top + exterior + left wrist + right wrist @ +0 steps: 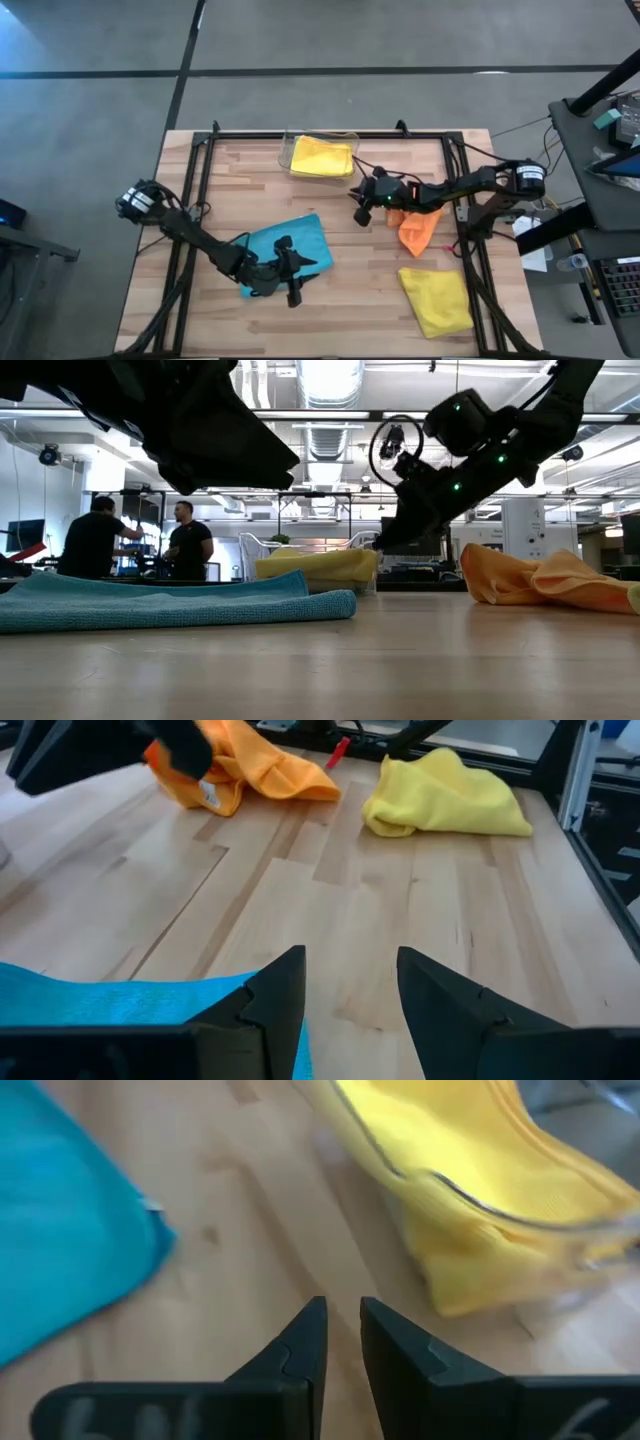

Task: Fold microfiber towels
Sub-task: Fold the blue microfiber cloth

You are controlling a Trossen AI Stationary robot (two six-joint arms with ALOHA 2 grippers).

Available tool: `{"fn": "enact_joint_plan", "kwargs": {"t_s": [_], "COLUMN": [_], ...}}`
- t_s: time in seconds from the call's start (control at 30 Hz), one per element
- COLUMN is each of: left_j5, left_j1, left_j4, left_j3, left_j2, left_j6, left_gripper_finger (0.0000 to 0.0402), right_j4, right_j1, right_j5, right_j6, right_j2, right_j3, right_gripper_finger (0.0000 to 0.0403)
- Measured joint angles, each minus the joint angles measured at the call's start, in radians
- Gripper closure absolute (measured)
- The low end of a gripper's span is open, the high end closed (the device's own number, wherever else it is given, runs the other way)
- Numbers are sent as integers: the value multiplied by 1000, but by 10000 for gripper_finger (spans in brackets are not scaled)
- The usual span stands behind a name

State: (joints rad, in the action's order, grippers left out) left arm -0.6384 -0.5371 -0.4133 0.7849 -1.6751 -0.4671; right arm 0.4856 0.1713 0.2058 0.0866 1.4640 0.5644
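A light blue towel (pixel 285 245) lies flat left of centre; it also shows in the low view (pixel 170 605). My left gripper (pixel 293 280) hovers open at its near right edge, above the wood (pixel 350 990), touching nothing. An orange towel (pixel 415 228) lies crumpled right of centre. One yellow towel (pixel 437 298) lies bunched at the near right. Another yellow towel (pixel 320 155) lies in a clear bin at the far middle. My right gripper (pixel 360 200) is raised between the bin and the orange towel, fingers almost together (pixel 342 1330), empty. No pale green towel shows.
The clear plastic bin (pixel 470 1205) stands at the table's far edge. A black frame (pixel 200 180) runs along the table's left, far and right sides. Bare wood (pixel 350 290) lies between the blue and the near yellow towel. Two people (pixel 140 540) stand in the room beyond.
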Motion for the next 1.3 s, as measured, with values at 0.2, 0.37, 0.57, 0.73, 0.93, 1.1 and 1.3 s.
{"fn": "enact_joint_plan", "kwargs": {"t_s": [0.2, 0.37, 0.57, 0.73, 0.93, 1.1, 1.3], "left_j5": [-1, -5, 61, 87, 80, 46, 45], "left_j1": [6, 28, 56, 90, 100, 100, 101], "left_j4": [2, -3, 9, 107, 293, 441, 525], "left_j3": [5, 26, 89, 148, 251, 354, 431], "left_j2": [-15, -35, -141, -197, -250, -292, -351], "left_j6": [0, -20, 28, 7, 17, 30, 30], "left_gripper_finger": [258, 258, 235, 181, 130, 125, 125], "right_j4": [3, -4, -26, -53, -69, -84, -89], "right_j1": [-44, -66, -69, -69, -69, -69, -69], "right_j5": [0, 0, 1, 0, 0, 0, 1], "right_j6": [-20, -46, -44, -34, -33, -33, -35], "right_j2": [-26, -25, -25, -25, -25, -25, -26], "right_j3": [21, 33, 33, 33, 33, 32, 32], "right_gripper_finger": [344, 344, 344, 344, 344, 344, 344]}}
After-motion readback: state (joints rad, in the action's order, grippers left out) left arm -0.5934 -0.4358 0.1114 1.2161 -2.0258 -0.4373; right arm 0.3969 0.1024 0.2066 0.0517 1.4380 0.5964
